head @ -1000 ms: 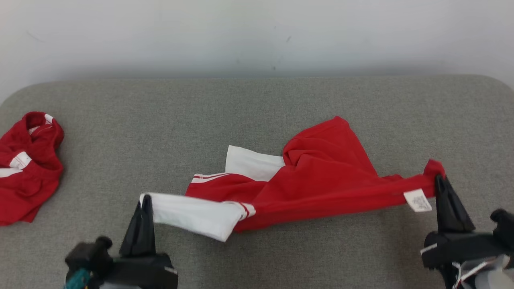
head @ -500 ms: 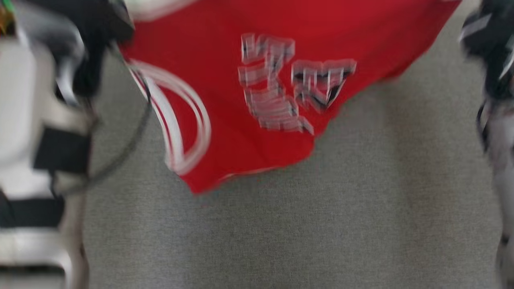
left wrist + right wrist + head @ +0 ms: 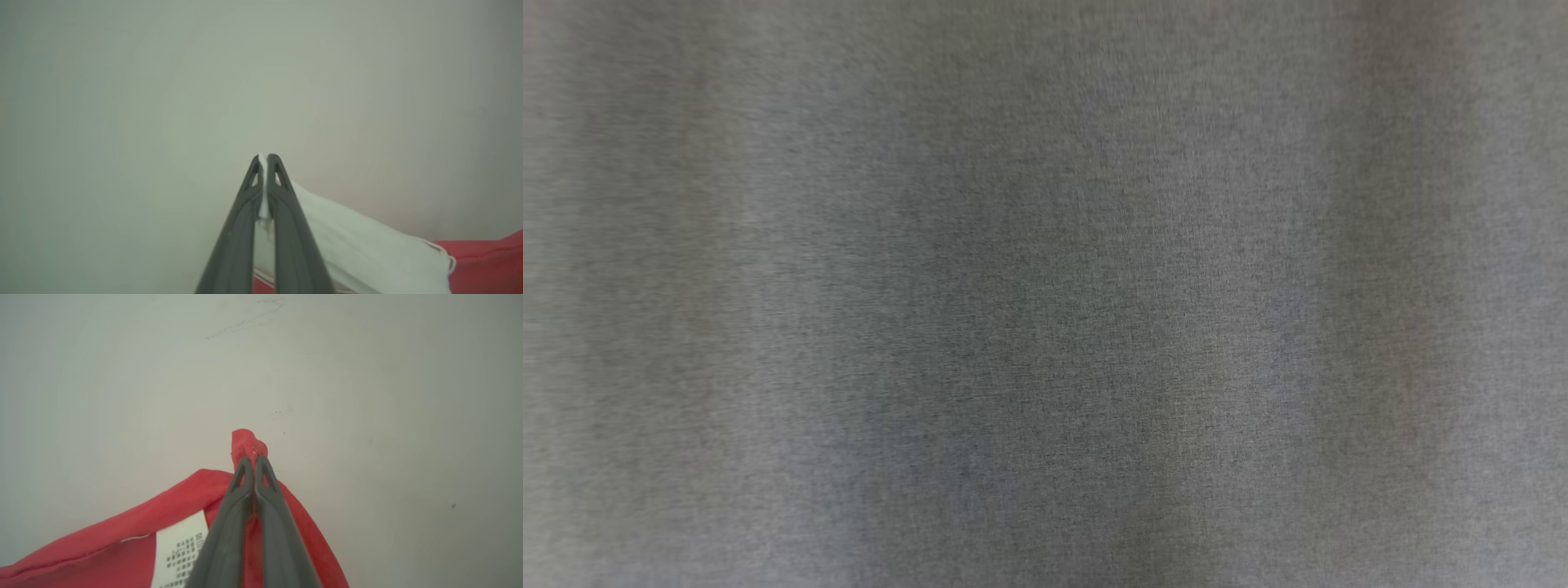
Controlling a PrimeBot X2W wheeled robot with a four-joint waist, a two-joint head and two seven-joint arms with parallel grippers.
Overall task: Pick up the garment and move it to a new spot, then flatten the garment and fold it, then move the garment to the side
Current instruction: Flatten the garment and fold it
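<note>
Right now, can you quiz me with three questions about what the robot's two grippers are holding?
1. True or false: the left gripper is shut on white cloth of the garment.
2. What colour cloth does the right gripper pinch? A red, B blue, C green.
3. Fill in: beside the right gripper hangs a white ____ with dark print.
Key: 1 true; 2 A; 3 label.

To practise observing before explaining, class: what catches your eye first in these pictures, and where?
The red shirt stands out at the lower left of the right wrist view, where the right claw is shut on a red fold beside a white printed label. In the left wrist view the left claw pinches the shirt's white sleeve at centre; the head view shows a blurred grey surface.
</note>
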